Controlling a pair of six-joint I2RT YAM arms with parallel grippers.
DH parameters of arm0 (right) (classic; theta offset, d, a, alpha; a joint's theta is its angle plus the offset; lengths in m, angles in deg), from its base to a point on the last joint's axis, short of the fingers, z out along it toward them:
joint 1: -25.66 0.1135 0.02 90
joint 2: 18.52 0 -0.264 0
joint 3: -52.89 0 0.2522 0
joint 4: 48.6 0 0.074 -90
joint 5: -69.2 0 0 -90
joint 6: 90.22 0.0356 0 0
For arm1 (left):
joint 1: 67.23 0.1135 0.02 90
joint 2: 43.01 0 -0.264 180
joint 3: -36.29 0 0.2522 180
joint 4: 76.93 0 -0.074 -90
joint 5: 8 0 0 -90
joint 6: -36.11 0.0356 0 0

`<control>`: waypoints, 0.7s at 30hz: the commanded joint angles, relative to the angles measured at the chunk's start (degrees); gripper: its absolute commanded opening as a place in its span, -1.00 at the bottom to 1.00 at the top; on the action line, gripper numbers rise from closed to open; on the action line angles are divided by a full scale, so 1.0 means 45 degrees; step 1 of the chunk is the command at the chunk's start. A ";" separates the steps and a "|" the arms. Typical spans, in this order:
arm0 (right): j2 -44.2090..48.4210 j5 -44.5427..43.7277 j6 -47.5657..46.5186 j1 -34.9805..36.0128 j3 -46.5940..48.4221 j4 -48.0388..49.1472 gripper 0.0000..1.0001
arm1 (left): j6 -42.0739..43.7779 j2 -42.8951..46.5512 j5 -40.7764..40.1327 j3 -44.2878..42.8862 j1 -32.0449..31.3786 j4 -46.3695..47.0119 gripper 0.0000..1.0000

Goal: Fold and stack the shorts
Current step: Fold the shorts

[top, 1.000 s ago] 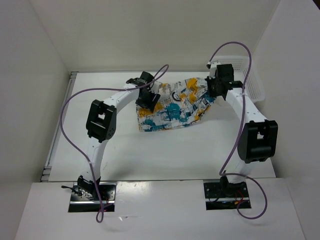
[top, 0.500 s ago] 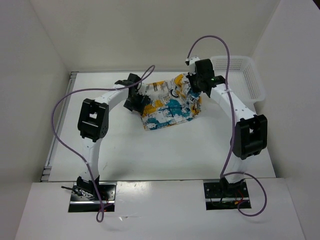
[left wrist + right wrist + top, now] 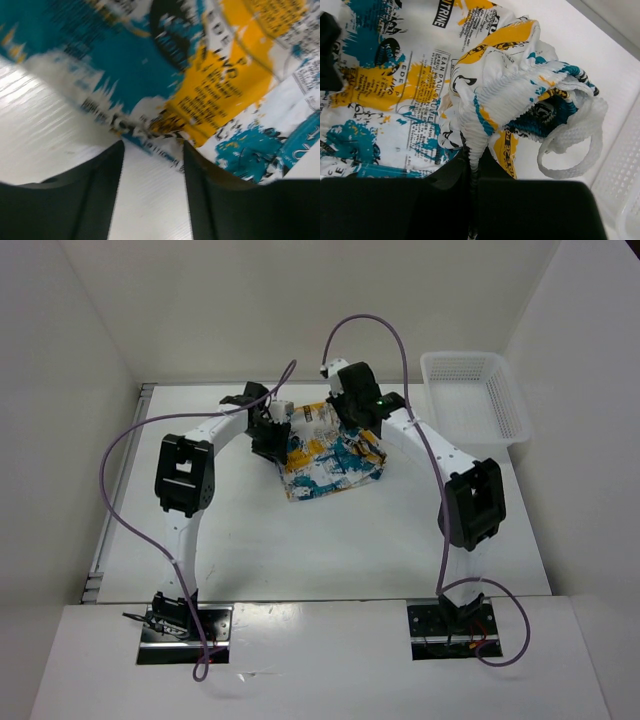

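The shorts, white with teal, yellow and black print, lie partly doubled over at the middle of the table. My right gripper is shut on the gathered elastic waistband and holds it lifted above the flat fabric; a white drawstring loop hangs beside it. My left gripper is at the shorts' left edge. In the left wrist view its fingers are spread apart with bare table between them, and the printed fabric's hem lies just at the fingertips.
A white plastic mesh basket stands at the back right of the table, its rim also showing in the right wrist view. White walls enclose the table on the left, back and right.
My right gripper has carried the waistband leftward across the shorts, folding the right part over. My left gripper has shifted a little to the left along the shorts' left edge.
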 commanded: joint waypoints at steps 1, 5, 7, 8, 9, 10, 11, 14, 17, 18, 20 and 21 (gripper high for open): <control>-0.0163 -0.0433 -0.0016 0.0472 0.0899 0.0524 -1.00 | 0.0070 -0.0780 0.0977 -0.0269 -0.0086 -0.0285 0.10; -0.0650 -0.0433 -0.0016 0.1333 0.1269 0.0642 -1.00 | 0.0070 -0.1054 0.1094 -0.0269 -0.0086 -0.0285 -0.20; -0.0905 -0.0433 -0.0016 0.1626 0.1444 0.0642 -1.00 | 0.0070 -0.1171 0.0957 -0.0269 -0.0086 -0.0285 -0.31; -0.1041 -0.0433 0.0100 0.1918 0.1639 0.0642 -1.00 | 0.0070 -0.1172 0.0957 -0.0269 -0.0086 -0.0285 -0.43; -0.1333 -0.0317 0.0101 0.2036 0.1776 0.0642 -1.00 | 0.0070 -0.1172 0.0957 -0.0269 0.0030 -0.0285 -0.49; -0.1336 -0.0316 0.0101 0.2192 0.2010 0.0642 -1.00 | 0.0070 -0.1172 0.0957 -0.0269 0.0031 -0.0285 -0.51; -0.1529 -0.0316 0.0101 0.2465 0.2147 0.0642 -1.00 | 0.0070 -0.1172 0.0957 -0.0114 0.0147 -0.0285 -0.54; -0.1999 -0.0064 0.0237 0.3011 0.2520 0.0642 -1.00 | 0.0070 -0.1035 0.0957 0.0237 0.0283 0.0008 -0.57; -0.2428 0.0055 0.0237 0.3384 0.2520 0.0642 -1.00 | 0.0070 -0.1035 0.0957 0.0355 0.0402 0.0124 -0.57; -0.2430 0.0055 0.0237 0.3501 0.2404 0.0642 -1.00 | 0.0070 -0.1035 0.0957 0.0356 0.0402 0.0126 -0.57; -0.2742 0.0055 0.0237 0.3619 0.2403 0.0759 -1.00 | 0.0070 -0.0919 0.0957 0.0356 0.0539 0.0126 -0.57; -0.2955 0.0055 0.0237 0.3620 0.2403 0.0759 -1.00 | 0.0070 -0.0918 0.0841 0.0356 0.0539 0.0126 -0.57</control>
